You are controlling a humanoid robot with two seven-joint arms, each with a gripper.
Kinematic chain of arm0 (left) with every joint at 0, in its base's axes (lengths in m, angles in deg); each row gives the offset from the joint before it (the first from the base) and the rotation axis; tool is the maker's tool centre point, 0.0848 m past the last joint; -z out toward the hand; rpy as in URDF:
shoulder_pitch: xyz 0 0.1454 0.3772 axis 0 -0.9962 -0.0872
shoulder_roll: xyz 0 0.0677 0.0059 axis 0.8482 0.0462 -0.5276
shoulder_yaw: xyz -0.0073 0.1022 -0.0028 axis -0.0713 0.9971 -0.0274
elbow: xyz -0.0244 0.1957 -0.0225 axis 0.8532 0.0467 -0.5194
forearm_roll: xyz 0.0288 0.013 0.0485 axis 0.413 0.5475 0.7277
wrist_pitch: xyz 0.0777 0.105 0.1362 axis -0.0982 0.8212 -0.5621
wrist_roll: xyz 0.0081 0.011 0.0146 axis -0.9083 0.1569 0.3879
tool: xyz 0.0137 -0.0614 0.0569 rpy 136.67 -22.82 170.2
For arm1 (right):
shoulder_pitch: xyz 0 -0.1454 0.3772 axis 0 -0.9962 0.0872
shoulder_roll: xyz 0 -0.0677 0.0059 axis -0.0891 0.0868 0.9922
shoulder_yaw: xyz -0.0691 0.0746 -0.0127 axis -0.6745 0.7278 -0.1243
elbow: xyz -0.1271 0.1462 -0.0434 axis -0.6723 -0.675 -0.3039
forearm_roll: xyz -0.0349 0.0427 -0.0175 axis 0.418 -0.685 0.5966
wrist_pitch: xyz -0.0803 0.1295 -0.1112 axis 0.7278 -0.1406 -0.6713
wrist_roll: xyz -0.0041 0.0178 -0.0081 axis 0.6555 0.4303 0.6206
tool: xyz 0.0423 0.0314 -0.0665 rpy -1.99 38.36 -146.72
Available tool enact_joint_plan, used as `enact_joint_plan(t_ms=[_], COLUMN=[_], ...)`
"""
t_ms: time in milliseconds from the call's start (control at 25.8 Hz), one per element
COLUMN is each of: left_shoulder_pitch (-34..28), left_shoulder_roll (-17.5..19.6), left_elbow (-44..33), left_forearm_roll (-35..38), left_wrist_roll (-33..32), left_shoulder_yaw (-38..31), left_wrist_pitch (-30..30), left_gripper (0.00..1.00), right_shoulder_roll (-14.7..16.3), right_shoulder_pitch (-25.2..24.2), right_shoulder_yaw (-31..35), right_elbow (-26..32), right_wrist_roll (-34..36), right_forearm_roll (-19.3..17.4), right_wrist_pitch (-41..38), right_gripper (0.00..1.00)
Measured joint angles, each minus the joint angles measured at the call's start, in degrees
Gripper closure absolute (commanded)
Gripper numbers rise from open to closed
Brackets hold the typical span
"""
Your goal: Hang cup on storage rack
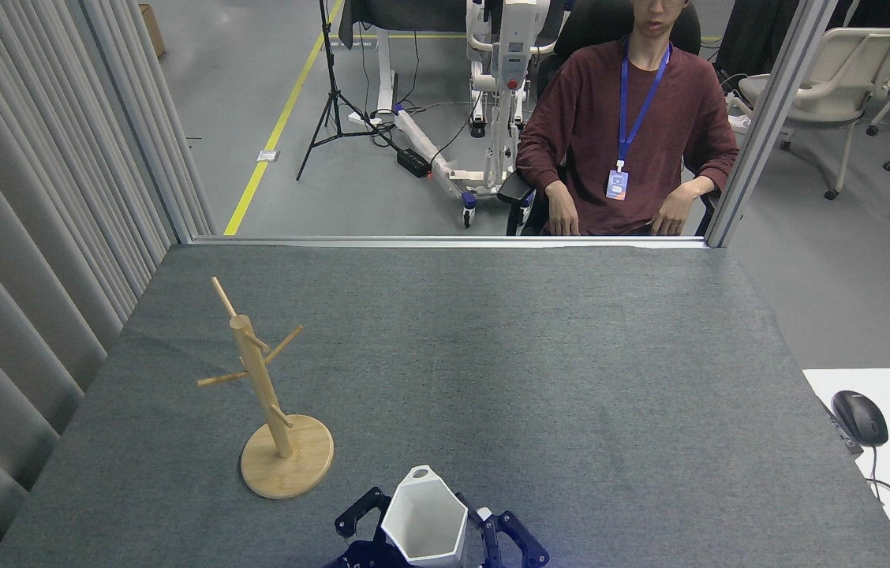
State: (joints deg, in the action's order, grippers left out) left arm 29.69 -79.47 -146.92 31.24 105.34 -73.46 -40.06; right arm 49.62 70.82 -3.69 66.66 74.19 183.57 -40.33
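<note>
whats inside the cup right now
Nothing shows inside the cup: only bare white inner walls through its open hexagonal rim. The bottom is cut off by the picture's lower edge, so it cannot be checked. Dark gripper fingers flank it outside.

Well beyond the pincers, a grey felt-covered table [540, 355] stretches away to a metal rail. Behind that rail a person in a maroon sweater [625, 118] sits in a dark chair, wearing a blue lanyard with a badge [617, 185], hands resting near the knees. Far off to the pincers' left hang pale grey curtains [27, 205]. Farther back stand a black tripod [330, 87] and a white wheeled machine [504, 71] on a floor marked with a yellow line [275, 126]. Off to the right lies a black computer mouse [860, 416] on a white surface, with a white chair [835, 75] beyond.
</note>
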Motion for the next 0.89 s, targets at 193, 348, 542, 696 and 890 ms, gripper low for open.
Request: enact_joint_plan(t_ms=[193, 348, 542, 696, 890], left_shoulder_pitch=[0.0, -0.1, -0.1, -0.1, -0.3], left_shoulder_roll=[0.0, 0.2, 0.4, 0.6, 0.6], left_elbow=[-0.6, -1.3, -2.3, -2.9, -3.2], left_forearm_roll=[0.0, 0.0, 0.0, 0.0, 0.0], left_wrist_roll=[0.1, 0.0, -0.7, -1.2, 0.0], left_shoulder_yaw=[0.0, 0.0, 0.0, 0.0, 0.1], left_wrist_pitch=[-0.9, -1.2, -0.8, -0.7, -1.9], left_gripper=[0.19, 0.46, 0.62, 0.62, 0.61], right_shoulder_roll=[0.1, 0.1, 0.1, 0.0, -0.3], right_shoulder_pitch=[0.2, 0.3, 0.4, 0.4, 0.5], right_shoulder_yaw=[0.0, 0.0, 0.0, 0.1, 0.3], right_elbow=[-0.1, -0.1, -0.1, -0.1, -0.2], right_wrist_roll=[0.1, 0.7, 1.2, 1.4, 0.0], right_forearm_roll=[0.0, 0.0, 0.0, 0.0, 0.0], right_wrist_pitch=[0.1, 0.0, 0.0, 0.0, 0.4], right_gripper=[0.34, 0.33, 0.33, 0.09, 0.02])
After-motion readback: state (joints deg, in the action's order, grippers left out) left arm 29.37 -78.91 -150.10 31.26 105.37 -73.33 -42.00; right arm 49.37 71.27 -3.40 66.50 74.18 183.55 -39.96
